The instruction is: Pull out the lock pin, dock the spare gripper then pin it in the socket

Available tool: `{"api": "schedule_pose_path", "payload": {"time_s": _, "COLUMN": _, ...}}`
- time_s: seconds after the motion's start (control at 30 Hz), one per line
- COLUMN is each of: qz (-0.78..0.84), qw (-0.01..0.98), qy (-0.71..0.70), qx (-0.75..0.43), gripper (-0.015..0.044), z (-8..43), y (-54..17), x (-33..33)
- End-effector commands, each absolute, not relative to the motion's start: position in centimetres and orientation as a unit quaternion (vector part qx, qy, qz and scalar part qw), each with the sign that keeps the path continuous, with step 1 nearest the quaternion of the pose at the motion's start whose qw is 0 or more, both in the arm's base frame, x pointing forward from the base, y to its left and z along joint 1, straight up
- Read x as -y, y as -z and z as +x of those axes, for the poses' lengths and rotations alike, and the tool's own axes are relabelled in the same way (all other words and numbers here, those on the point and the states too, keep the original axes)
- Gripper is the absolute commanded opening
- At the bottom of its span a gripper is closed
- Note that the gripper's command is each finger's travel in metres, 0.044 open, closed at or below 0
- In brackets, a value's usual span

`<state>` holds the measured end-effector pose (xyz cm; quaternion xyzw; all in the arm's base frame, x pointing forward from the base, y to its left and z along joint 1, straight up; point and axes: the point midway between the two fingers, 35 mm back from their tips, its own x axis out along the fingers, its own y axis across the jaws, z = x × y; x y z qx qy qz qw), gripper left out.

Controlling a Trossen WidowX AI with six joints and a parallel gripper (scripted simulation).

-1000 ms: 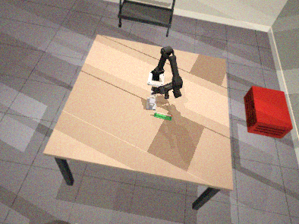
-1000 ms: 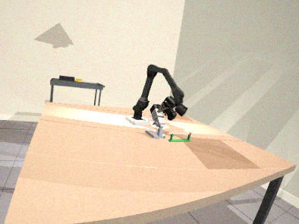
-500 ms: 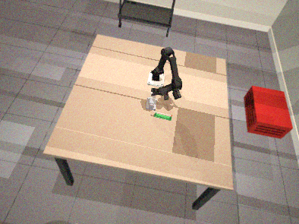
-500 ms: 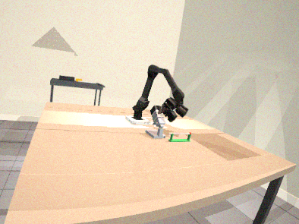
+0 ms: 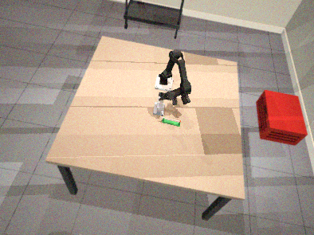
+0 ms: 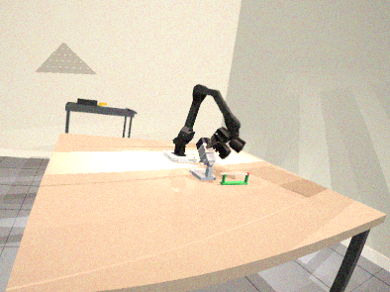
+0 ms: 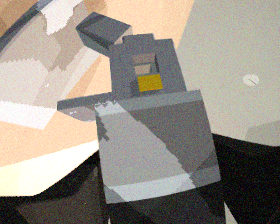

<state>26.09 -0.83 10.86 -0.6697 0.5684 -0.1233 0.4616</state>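
My gripper (image 5: 162, 97) (image 6: 202, 145) (image 7: 162, 162) is shut on the spare gripper, whose grey block (image 7: 155, 142) fills the space between the black fingers in the wrist view. The grey mount (image 5: 158, 109) (image 6: 202, 174) stands on the table, with my gripper at its raised, tilted socket. In the wrist view the block's far edge appears to meet the socket (image 7: 119, 70). A yellow patch shows in the socket's window; the spigot's depth is hard to tell. The lock pin, with its red end (image 6: 248, 173), lies across the green rack (image 5: 170, 123) (image 6: 234, 183), beside the mount.
The arm's white base plate (image 5: 158, 88) (image 6: 173, 157) is behind the mount on the wooden table (image 5: 119, 142) (image 6: 148, 217). A red crate (image 5: 280, 116) stands on the floor beyond the table's right edge. A dark shelf (image 5: 153, 14) (image 6: 99, 109) stands behind the table.
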Motion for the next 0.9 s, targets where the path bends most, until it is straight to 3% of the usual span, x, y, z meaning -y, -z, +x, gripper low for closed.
{"api": "schedule_pose_path", "payload": {"time_s": 0.0, "qz": -0.669, "qw": 0.463, "qy": 0.124, "qx": -0.568, "gripper": 0.0263, "z": 26.1, "y": -10.9, "x": 0.8}}
{"api": "schedule_pose_path", "payload": {"time_s": 0.23, "qz": -0.669, "qw": 0.463, "qy": 0.124, "qx": -0.568, "gripper": 0.044, "z": 26.1, "y": -10.9, "x": 0.8}}
{"api": "schedule_pose_path", "payload": {"time_s": 0.87, "qz": -0.674, "qw": 0.456, "qy": 0.121, "qx": -0.569, "gripper": 0.044, "z": 23.6, "y": -13.1, "x": 0.6}}
